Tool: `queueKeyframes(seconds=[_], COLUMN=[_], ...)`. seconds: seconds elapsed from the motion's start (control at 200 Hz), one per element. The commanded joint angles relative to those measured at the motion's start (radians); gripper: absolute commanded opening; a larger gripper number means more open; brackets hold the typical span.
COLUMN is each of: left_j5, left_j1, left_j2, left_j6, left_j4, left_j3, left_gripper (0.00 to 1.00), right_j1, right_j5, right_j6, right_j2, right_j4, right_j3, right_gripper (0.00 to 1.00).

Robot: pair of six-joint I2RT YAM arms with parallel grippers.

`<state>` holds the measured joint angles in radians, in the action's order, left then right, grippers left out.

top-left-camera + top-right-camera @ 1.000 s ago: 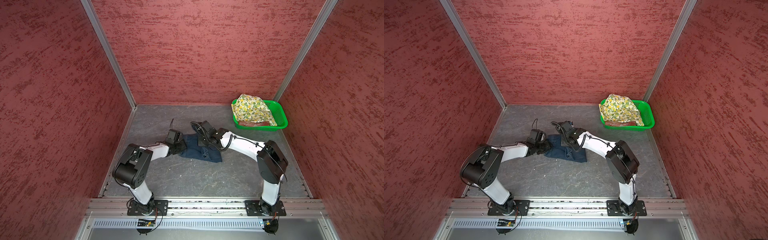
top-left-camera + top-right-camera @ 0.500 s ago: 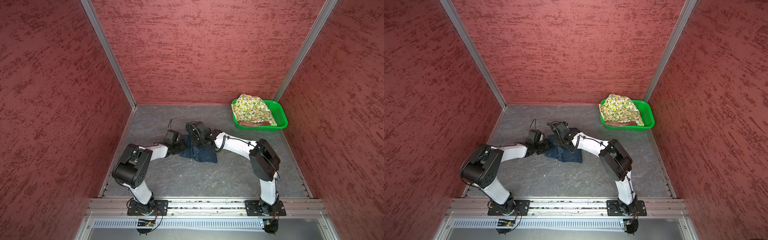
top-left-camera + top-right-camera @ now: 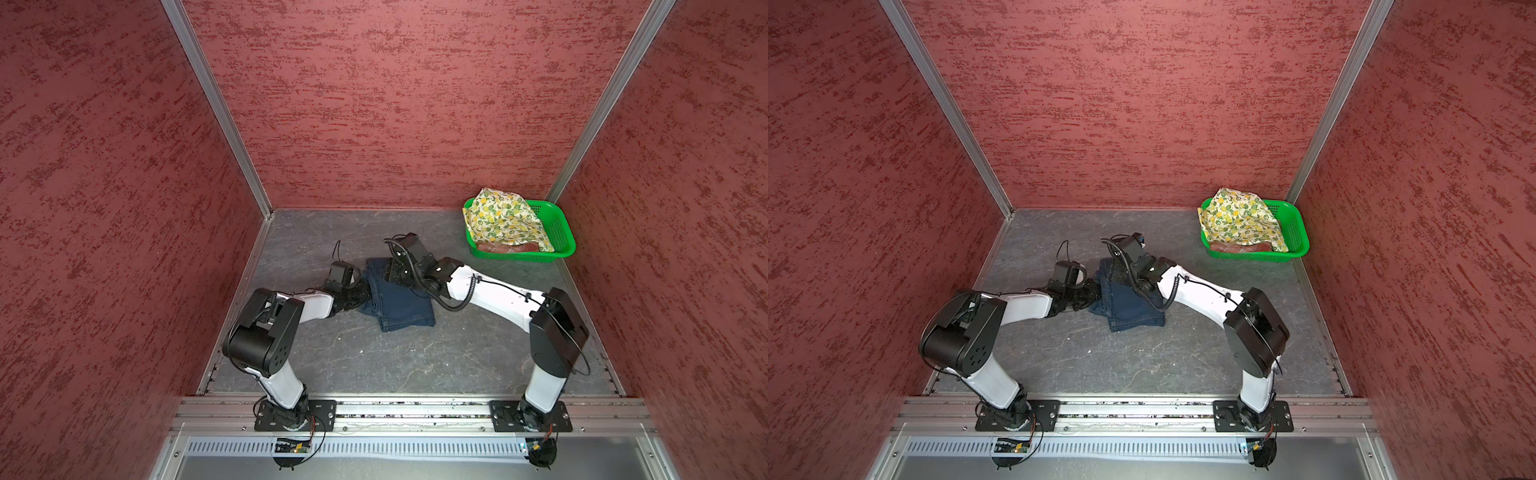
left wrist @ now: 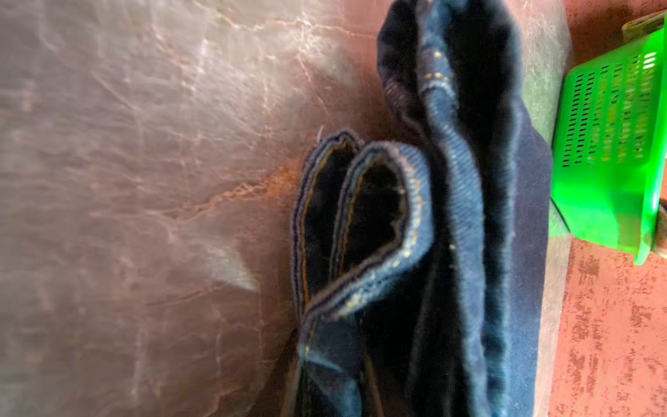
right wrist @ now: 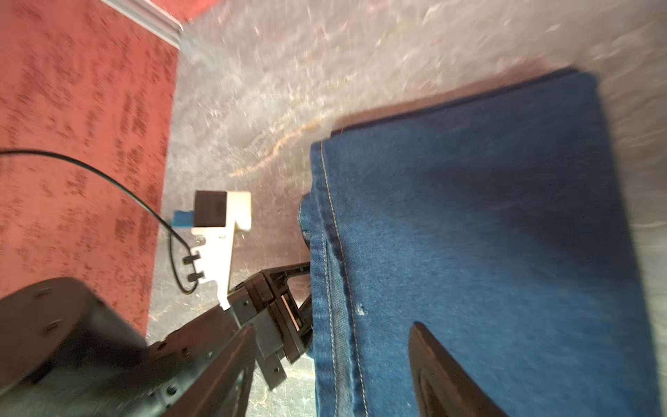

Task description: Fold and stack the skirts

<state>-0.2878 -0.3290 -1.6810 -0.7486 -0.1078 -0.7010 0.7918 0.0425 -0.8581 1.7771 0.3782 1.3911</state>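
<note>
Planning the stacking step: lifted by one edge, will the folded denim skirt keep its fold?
Probably not: layers of the denim skirt gape loosely at the hem. Thick stitched seams suggest some body, so it would likely sag, not collapse.

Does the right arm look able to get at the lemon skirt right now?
Probably yes: the right pincer is open and empty over the denim, the lemon skirt lies topmost in the basket, and nothing stands between.
</note>
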Motion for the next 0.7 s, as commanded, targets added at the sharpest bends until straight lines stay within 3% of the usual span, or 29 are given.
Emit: queueKeyframes(seconds=[0.0, 0.195, 0.336, 0.381, 0.556, 0.696], left_j5=[-0.016, -0.020, 0.015, 0.037, 0.138, 0.119], left_j1=[-0.029, -0.090, -0.088, -0.065, 0.008, 0.014], left_j2=[-0.036, -0.026, 0.038, 0.084, 0.273, 0.306], left_j6=[-0.030, -0.046, -0.028, -0.039, -0.065, -0.046], left_j4=[0.137, 0.158, 0.235, 0.250, 0.332, 0.314], left_j3=[0.048, 0.032, 0.057, 0.089, 0.135, 0.089], left_gripper=[0.27, 0.34, 0.66, 0.72, 0.77, 0.81], right_j1=[-0.035, -0.110, -0.176, -0.188, -0.230, -0.238], right_j5=[0.068, 0.071, 0.031, 0.034, 0.031, 0.005], right_j6=[-0.026, 0.001, 0.076, 0.113, 0.195, 0.227], right_j2=[-0.056, -0.141, -0.180, -0.189, -0.214, -0.213], right_j4=[-0.027, -0.044, -0.047, -0.038, -0.042, -0.078], right_j3=[-0.067, -0.193, -0.264, -0.276, -0.335, -0.366], right_gripper=[0.69, 0.70, 0.71, 0.71, 0.72, 0.74])
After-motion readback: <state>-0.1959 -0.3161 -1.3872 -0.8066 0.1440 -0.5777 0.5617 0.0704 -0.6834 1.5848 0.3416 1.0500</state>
